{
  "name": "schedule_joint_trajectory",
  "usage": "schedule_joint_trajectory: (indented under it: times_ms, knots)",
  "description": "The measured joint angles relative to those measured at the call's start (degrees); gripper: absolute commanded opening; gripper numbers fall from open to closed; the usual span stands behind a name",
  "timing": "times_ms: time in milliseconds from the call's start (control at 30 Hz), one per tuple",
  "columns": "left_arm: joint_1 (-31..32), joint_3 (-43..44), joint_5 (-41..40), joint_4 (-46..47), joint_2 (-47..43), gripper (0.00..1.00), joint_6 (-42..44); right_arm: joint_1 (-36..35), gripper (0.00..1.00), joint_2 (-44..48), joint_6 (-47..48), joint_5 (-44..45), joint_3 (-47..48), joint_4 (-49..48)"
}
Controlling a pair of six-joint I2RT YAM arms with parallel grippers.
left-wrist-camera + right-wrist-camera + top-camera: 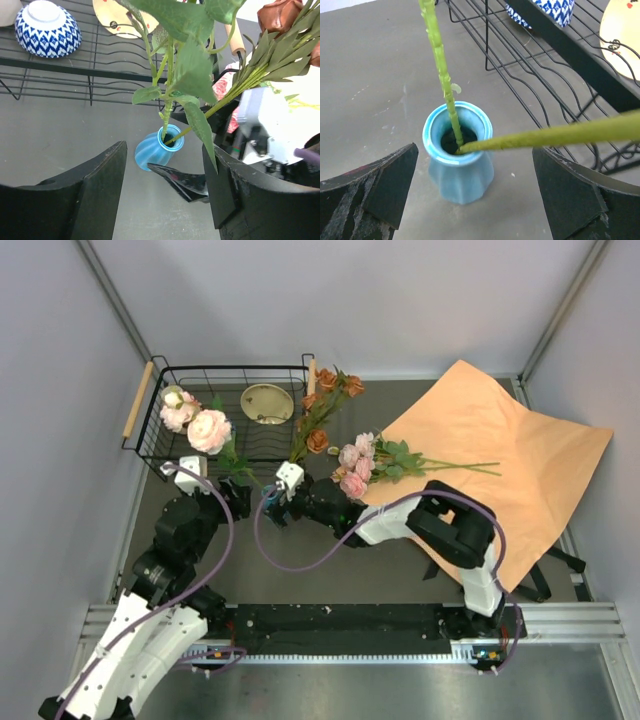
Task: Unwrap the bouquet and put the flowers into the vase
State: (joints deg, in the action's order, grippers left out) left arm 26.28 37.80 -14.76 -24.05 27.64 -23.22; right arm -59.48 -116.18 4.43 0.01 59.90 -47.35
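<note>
Vase (459, 155): mostly hidden in top view under both wrists and leaves (235, 458). Flower stems (442, 75): lower ends lost in dark vase neck; in right wrist view both run off frame, blooms unseen. Rust-orange rose (280, 14): clipped by top edge. Plate (117, 22): half behind leaves. Bowl (545, 7): cropped at top. Paper (500, 440): near edge behind right arm (450, 525).

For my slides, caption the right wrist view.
Two green stems sit in the teal vase, framed by the open right pincer, wire rack behind.
</note>
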Motion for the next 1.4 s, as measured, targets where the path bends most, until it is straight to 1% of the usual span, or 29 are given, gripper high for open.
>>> schedule_joint_trajectory:
  times_ms: [167, 333, 433, 500, 567, 600, 633, 667, 733, 767, 833, 967, 1000, 1033, 1100, 1133, 1200, 1233, 1400]
  knots:
    - [0.00, 0.09, 0.52, -1.73, -3.43, 0.69, 0.87, 0.02, 0.99, 9.97, -1.73, 1.55, -5.22, 5.90]
    - [0.00, 1.53, 2.84, -4.24, -5.77, 0.70, 2.10, 0.02, 0.99, 23.91, -4.66, 4.42, -10.25, 14.67]
    - [0.00, 2.71, 5.92, -4.26, -7.28, 0.70, 2.99, 0.22, 0.98, 32.39, -4.61, 8.48, -10.73, 23.89]
    - [0.00, 3.78, 8.11, -4.26, -7.67, 0.70, 3.45, 1.44, 0.95, 37.11, -4.63, 11.72, -10.75, 29.86]
    - [0.02, 5.16, 10.12, -4.22, -7.74, 0.70, 3.69, 5.05, 0.88, 40.65, -5.99, 12.79, -11.52, 33.35]
    - [0.00, 5.73, 11.21, -4.15, -7.80, 0.70, 3.78, 8.55, 0.85, 42.77, -7.23, 12.52, -12.76, 34.51]
    - [0.02, 6.27, 12.28, -4.11, -7.89, 0.70, 3.89, 13.11, 0.76, 44.83, -9.11, 12.48, -14.32, 35.89]
    - [0.02, 6.71, 13.03, -4.11, -7.93, 0.70, 3.91, 18.60, 0.73, 46.60, -11.26, 12.44, -15.96, 36.98]
    - [0.02, 7.78, 14.71, -4.09, -7.93, 0.71, 4.07, 28.61, 0.69, 48.63, -15.69, 13.33, -18.53, 39.08]
    - [0.02, 8.28, 15.39, -4.07, -7.93, 0.71, 4.15, 32.57, 0.68, 48.70, -17.90, 13.88, -19.10, 40.33]
    - [0.02, 9.20, 16.50, -4.00, -7.91, 0.71, 4.39, 37.68, 0.68, 47.32, -21.33, 14.29, -19.12, 42.58]
    - [0.00, 10.23, 18.67, -3.41, -7.85, 0.71, 5.03, 45.16, 0.67, 39.01, -29.81, 15.50, -14.93, 48.19]
    - [0.02, 10.36, 19.34, -3.37, -7.67, 0.71, 5.22, 46.84, 0.64, 36.83, -32.22, 14.86, -13.88, 48.87]
    - [0.02, 10.54, 20.06, -3.30, -7.37, 0.71, 5.38, 48.22, 0.54, 35.34, -34.38, 14.34, -13.25, 49.16]
    - [0.02, 10.69, 21.57, -3.10, -6.49, 0.70, 5.53, 51.71, 0.50, 32.63, -40.37, 11.08, -12.83, 49.07]
    - [0.02, 10.75, 22.45, -3.08, -5.88, 0.70, 5.64, 53.42, 0.46, 31.58, -43.34, 9.44, -12.83, 49.18]
    - [0.02, 10.78, 23.96, -3.06, -4.63, 0.70, 5.84, 55.76, 0.44, 29.86, -49.37, 7.32, -12.90, 48.96]
    - [0.02, 10.78, 24.57, -3.06, -4.04, 0.70, 5.88, 56.70, 0.41, 29.00, -52.78, 6.45, -13.00, 48.41]
    - [0.02, 10.78, 26.82, -3.02, -2.73, 0.69, 6.32, 57.51, 0.41, 27.17, -65.11, 4.31, -14.73, 45.42]
